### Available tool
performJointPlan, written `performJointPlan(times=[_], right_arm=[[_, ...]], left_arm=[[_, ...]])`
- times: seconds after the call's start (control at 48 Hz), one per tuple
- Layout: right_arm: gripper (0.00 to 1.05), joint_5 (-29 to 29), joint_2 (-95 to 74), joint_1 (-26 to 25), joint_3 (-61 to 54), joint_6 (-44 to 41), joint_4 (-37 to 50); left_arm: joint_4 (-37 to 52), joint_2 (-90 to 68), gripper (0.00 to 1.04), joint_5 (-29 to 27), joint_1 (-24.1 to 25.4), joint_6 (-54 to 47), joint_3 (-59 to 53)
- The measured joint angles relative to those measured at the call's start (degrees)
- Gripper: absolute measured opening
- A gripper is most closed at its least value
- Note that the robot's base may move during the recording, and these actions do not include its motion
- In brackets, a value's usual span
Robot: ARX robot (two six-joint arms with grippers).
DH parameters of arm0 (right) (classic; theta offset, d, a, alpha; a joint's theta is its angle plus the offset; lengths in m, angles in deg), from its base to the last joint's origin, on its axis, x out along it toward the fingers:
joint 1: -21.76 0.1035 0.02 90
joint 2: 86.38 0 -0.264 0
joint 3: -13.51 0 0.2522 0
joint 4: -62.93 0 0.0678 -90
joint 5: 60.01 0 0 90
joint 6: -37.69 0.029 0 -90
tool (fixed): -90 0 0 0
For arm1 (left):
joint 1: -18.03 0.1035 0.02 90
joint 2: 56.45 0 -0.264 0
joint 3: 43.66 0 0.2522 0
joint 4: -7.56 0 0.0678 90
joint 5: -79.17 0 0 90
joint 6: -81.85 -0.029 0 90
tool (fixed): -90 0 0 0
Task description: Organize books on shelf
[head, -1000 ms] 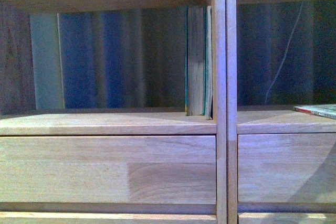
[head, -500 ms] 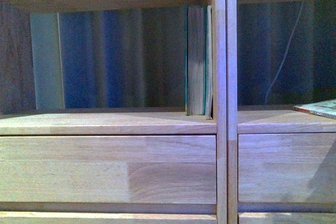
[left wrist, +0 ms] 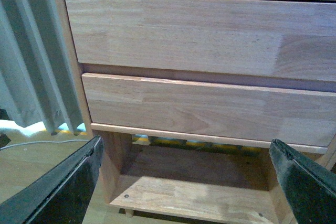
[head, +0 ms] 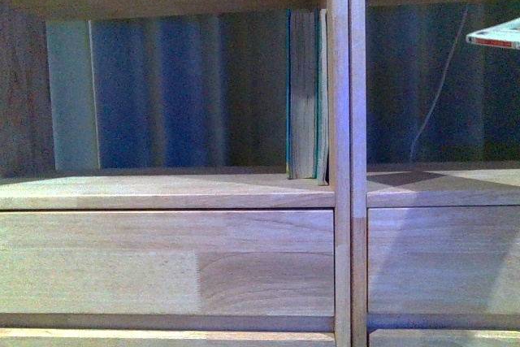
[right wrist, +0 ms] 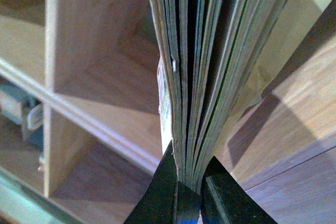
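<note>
In the front view the wooden shelf (head: 162,193) fills the picture. A few tall teal-edged books (head: 306,95) stand upright against its central double upright (head: 349,119). The thin floppy book (head: 497,35), white spine with red label, hangs in the air at the far right of the right compartment. My right gripper (right wrist: 188,182) is shut on that book's edge (right wrist: 199,66); its pages fan out from between the black fingers (right wrist: 163,192). My left gripper (left wrist: 186,174) is open and empty, low before the shelf's drawer fronts (left wrist: 205,111).
A blue and grey curtain (head: 154,91) shows through the backless compartments. A white cable (head: 439,95) hangs behind the right compartment. The left wrist view shows a low bottom shelf board (left wrist: 194,198), a peg leg (left wrist: 125,213), wooden floor and pale curtain (left wrist: 31,51).
The thin floppy book lay low on the right compartment's board; now it is lifted high in that compartment, casting a shadow on the board. The upright books have not moved.
</note>
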Motion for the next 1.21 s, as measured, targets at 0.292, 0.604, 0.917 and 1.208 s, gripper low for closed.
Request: performJointPlan(times=[0.292,0.604,0.917,1.208], right_arm=[[0.07,3.39,4.96,3.06,0.28,2.82,4.85],[0.07,4.33,8.55,10.82,0.46,0.00,8.17],[0.07,3.13,6.69,20.15,0.48,-6.49,9.11],[0.07,-2.95,-1.27,30.32,3.54,-16.85,2.80]], left_arm=[[42.03,-35.71,0.97,46.66,20.61,20.48,5.09],[50.80,-71.65,0.97,40.39,19.47,31.91,28.04],[48.39,-83.14,0.97,36.98,6.32,45.46,47.76],[52.65,-88.72,0.97,33.24,-10.86,54.51,55.67]])
